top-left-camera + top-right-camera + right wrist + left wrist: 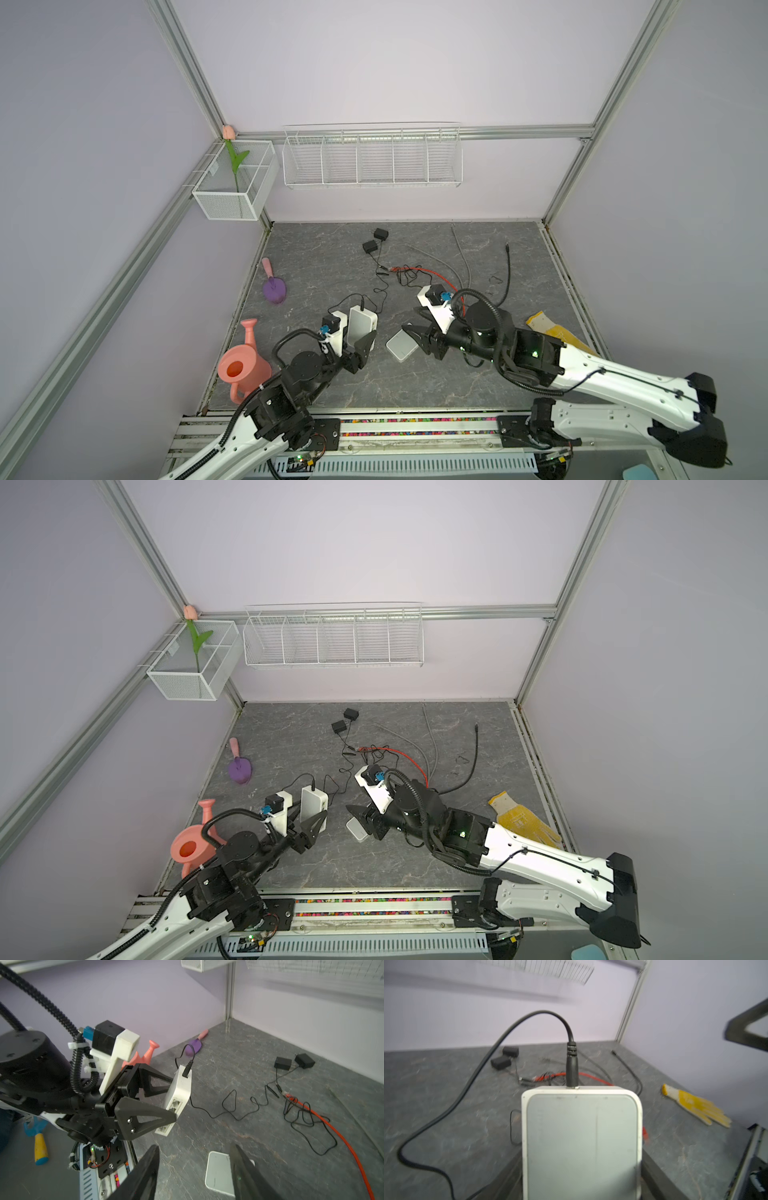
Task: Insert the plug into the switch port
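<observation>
Your left fingers (141, 1107) grip the white switch (179, 1088) by its sides, leaving its far edge clear. The black plug (187, 1069) sits in the port there, seemingly seated. Your right fingers (243, 1167) stand apart, empty, above a second white box (218, 1174) on the surface (228, 1136).

The switch (581, 1142) ran off the left wrist view's edge; the wire rack (560, 970) was blurred. Lower centre in both top views, the right arm (461, 338) (411, 812) part-hid a white box (399, 348) (355, 831).
</observation>
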Robot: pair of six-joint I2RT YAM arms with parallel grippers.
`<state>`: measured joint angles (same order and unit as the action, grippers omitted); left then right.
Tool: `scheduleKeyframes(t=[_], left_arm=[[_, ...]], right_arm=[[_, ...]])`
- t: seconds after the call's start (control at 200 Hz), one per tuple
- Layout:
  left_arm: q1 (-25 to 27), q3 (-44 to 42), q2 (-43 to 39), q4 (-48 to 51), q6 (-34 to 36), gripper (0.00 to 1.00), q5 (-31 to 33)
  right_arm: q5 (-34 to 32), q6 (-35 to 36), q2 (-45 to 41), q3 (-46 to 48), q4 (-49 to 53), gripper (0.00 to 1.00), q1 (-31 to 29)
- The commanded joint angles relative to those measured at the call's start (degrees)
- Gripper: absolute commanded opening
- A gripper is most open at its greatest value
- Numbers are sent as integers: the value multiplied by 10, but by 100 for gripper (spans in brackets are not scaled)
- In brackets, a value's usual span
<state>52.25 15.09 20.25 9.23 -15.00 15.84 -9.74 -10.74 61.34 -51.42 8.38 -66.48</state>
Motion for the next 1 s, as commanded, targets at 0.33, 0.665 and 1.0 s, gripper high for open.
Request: scheduleKeyframes(t=[0.33,0.665,1.0], left_arm=[[-25,6,140,62,-225,0,45],[-25,4,175,64,-250,0,20],[-25,9,213,43,-239,0,-10]], right_arm=[[-129,-22,276,-1,65,59,-54],[-211,-44,474,-148,133,59,-49],[-225,-2,508,-151,123,55,64]])
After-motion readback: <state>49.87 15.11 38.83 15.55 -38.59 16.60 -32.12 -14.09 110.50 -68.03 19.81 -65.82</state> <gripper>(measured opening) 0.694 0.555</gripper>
